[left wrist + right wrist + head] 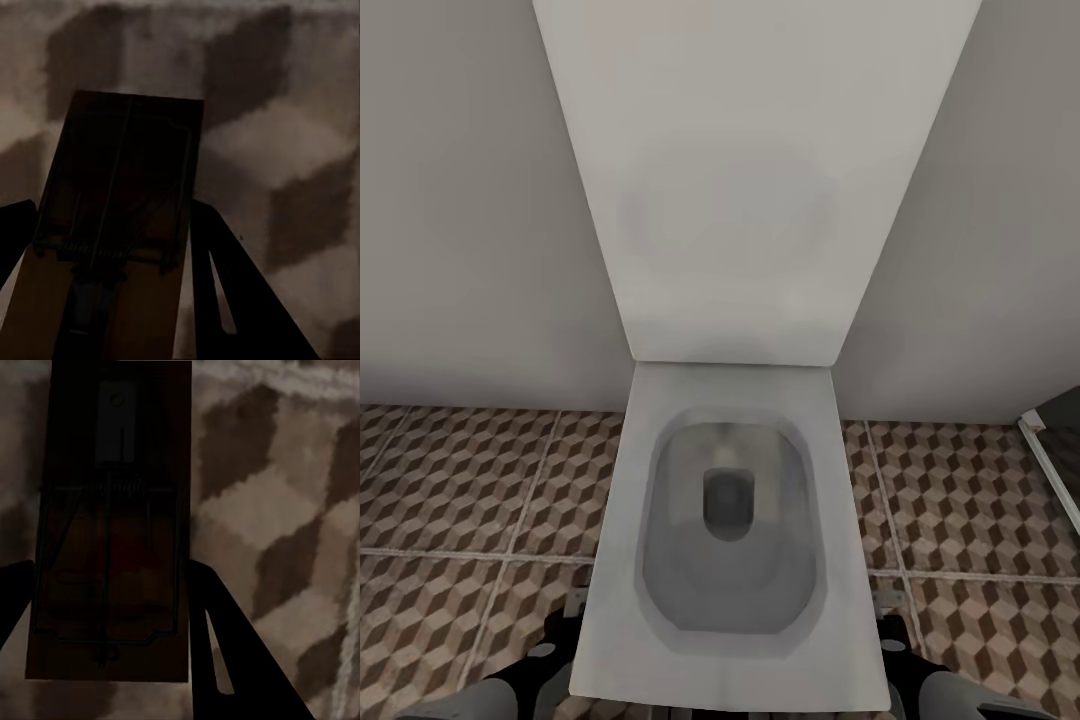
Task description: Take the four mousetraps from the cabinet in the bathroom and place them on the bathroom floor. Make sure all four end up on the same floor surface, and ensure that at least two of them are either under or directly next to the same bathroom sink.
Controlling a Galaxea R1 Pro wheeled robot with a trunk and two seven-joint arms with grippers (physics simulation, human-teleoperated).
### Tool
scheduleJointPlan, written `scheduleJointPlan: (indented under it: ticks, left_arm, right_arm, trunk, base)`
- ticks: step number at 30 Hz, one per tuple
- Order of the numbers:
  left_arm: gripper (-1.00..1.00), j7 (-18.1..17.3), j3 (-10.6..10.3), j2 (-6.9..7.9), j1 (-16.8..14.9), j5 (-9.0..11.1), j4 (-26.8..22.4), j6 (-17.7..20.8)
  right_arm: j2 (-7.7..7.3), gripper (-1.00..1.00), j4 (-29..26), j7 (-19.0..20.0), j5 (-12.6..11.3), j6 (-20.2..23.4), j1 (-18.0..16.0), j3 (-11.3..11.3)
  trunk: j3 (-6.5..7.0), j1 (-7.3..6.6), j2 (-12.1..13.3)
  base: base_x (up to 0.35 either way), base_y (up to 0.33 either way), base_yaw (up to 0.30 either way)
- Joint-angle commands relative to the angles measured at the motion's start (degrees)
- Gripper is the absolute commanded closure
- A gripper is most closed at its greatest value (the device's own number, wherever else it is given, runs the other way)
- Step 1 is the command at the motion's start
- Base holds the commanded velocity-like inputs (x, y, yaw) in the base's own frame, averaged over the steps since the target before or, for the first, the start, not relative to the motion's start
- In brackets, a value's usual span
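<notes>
Head view: toilet (730,560) dead ahead on the bathroom floor (450,500), both arms low beside it.

Left wrist: left gripper (105,247) clamped on a mousetrap (120,225) just above the tiles.

Right wrist: right gripper (109,600) likewise pinches a second mousetrap (112,525), spring visible. Light, stiff wood; grip board edges, avoid wire.

- A brown wooden mousetrap (112,225) sits between the two dark fingers (232,300) of the left gripper (105,247), which are closed against its long edges.
- Its dark wire frame and coiled spring lie across the board's upper face.
- Behind it, toward 12 and 3 o'clock, lies the bathroom floor (292,150), patterned in brown, beige and pale cubes.
- The scene is dim.
</notes>
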Motion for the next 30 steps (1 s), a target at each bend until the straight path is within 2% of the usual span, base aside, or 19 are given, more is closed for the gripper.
scheduleJointPlan:
  ticks: [1,8,18,19,22,26,30]
  left_arm:
    - [1.0,0.17,-0.54,0.01,0.31,0.39,-0.06,-0.2]
    - [1.0,0.21,-0.49,0.17,2.44,0.31,-0.77,-0.31]
    - [1.0,0.04,-0.49,1.27,2.46,0.38,-3.79,0.1]
    - [1.0,0.02,-0.49,1.31,2.46,0.38,-8.44,0.14]
    - [1.0,-0.03,-0.49,1.61,2.45,0.35,-10.03,0.38]
    - [1.0,-0.06,-0.49,2.38,2.45,0.32,-13.32,2.68]
    - [1.0,-0.33,-0.54,2.93,2.45,0.2,-18.16,8.24]
  right_arm:
    - [-0.02,1.0,0.05,-0.12,0.26,-0.3,-0.04,-0.52]
    - [-0.1,1.0,-0.45,0.04,-0.47,-0.28,-0.04,-0.49]
    - [-0.22,1.0,-0.62,2.35,-0.85,-0.05,-0.04,-0.76]
    - [-0.22,1.0,-0.63,2.39,-0.85,-0.04,-0.04,-0.77]
    - [-0.2,1.0,-0.69,2.5,-0.84,0.08,-0.04,-0.79]
    - [-0.11,1.0,-0.77,2.54,-0.83,0.17,-0.04,-0.84]
    - [-0.07,1.0,-0.8,2.55,-0.83,0.24,-0.04,-0.88]
  trunk:
    - [-0.03,-0.01,-0.01]
    - [-0.03,-0.01,-0.01]
    - [-0.03,-0.01,-0.01]
    - [-0.03,-0.01,-0.01]
    - [-0.03,-0.01,-0.01]
    - [-0.03,-0.01,-0.01]
    - [-0.03,-0.01,-0.01]
  base:
    - [0.0,0.0,0.0]
    - [0.0,0.0,0.0]
    - [0.0,0.0,0.0]
    - [0.0,0.0,0.0]
    - [0.0,0.0,0.0]
    - [0.0,0.0,0.0]
    - [0.0,0.0,0.0]
